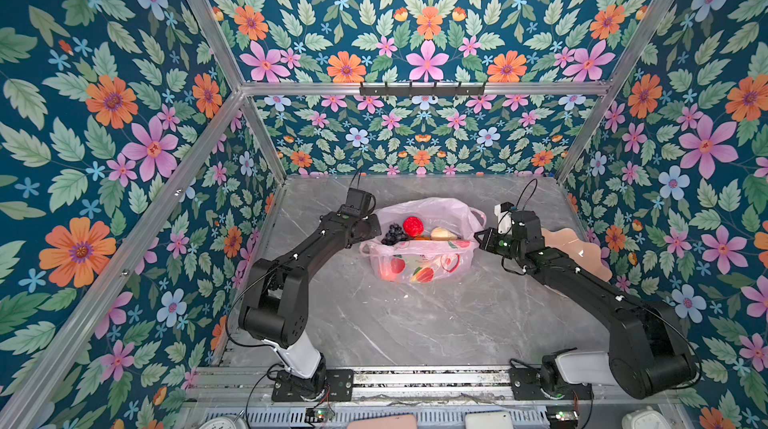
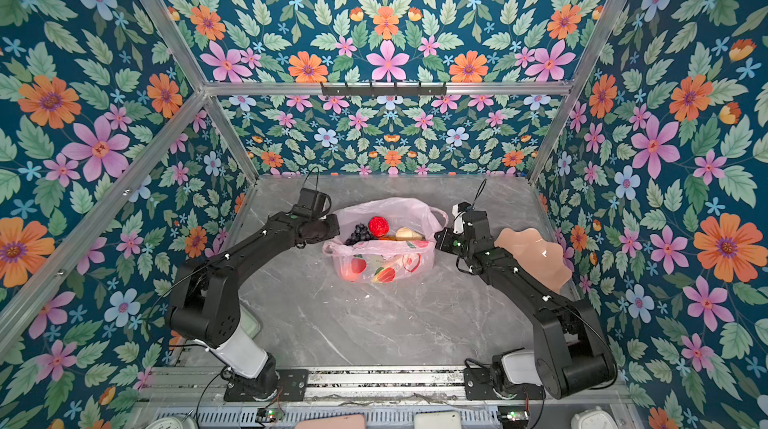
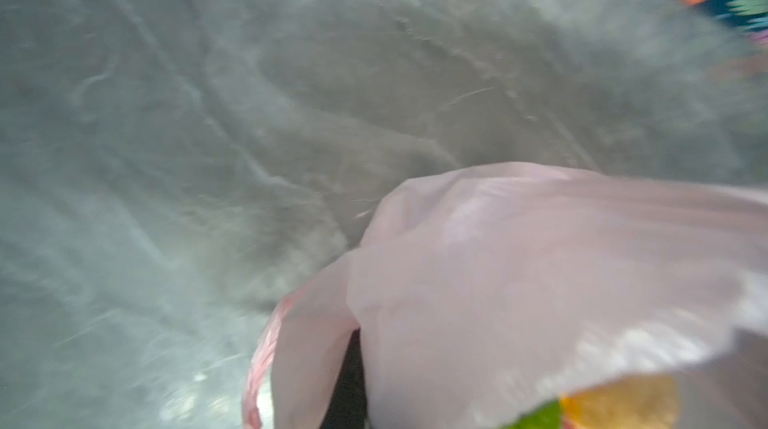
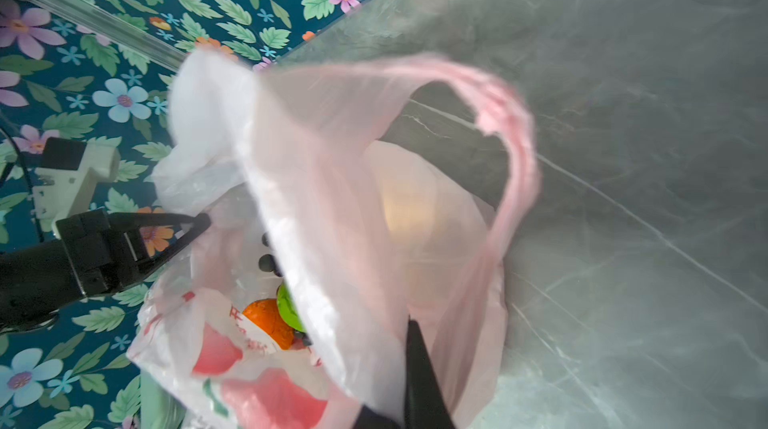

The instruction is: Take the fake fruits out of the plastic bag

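My left pincer and right pincer are clamped shut on opposite rims of the floppy plastic bag on the counter, so I'd pluck the light, hard fake fruits through the open top.

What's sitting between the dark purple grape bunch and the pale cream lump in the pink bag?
A bumpy red fruit sits between the dark purple grape bunch and the pale cream lump; both top views show it.

Pink bag, grey marbled table
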Robot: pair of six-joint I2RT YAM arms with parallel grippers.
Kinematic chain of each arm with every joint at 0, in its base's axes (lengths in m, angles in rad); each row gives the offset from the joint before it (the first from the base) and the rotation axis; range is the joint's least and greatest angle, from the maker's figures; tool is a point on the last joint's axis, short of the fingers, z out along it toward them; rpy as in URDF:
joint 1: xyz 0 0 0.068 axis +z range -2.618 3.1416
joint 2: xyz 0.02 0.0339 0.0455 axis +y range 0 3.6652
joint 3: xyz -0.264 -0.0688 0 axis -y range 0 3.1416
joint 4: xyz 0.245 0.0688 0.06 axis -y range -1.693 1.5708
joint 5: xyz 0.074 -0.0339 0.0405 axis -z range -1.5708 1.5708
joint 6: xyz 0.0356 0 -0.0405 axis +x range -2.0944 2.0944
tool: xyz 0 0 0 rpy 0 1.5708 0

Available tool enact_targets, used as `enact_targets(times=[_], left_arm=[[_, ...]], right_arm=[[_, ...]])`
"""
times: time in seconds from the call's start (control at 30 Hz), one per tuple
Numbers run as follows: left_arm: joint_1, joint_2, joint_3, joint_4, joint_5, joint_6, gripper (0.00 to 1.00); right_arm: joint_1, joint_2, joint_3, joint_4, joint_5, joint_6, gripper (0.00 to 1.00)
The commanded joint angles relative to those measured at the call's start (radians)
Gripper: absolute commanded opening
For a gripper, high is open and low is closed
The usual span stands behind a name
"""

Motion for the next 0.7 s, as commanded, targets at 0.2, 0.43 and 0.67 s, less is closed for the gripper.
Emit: enact_targets(times=[0.2, 0.43, 0.67], left_arm=[[-0.022, -0.033, 0.008, 0.105, 0.054, 0.037, 0.00], [-0.030, -0.066, -0.001, 0.107, 0.022, 0.075, 0.00], [-0.036, -0.072, 0.000, 0.114, 0.025, 0.076, 0.00]], right_arm=[[0.115, 0.013, 0.165, -0.272, 0.260, -0.176, 0.65], [0.169, 0.027, 0.390, -0.590, 0.544, -0.314, 0.91], [0.299, 0.292, 0.658, -0.743, 0.762, -0.445, 0.95]])
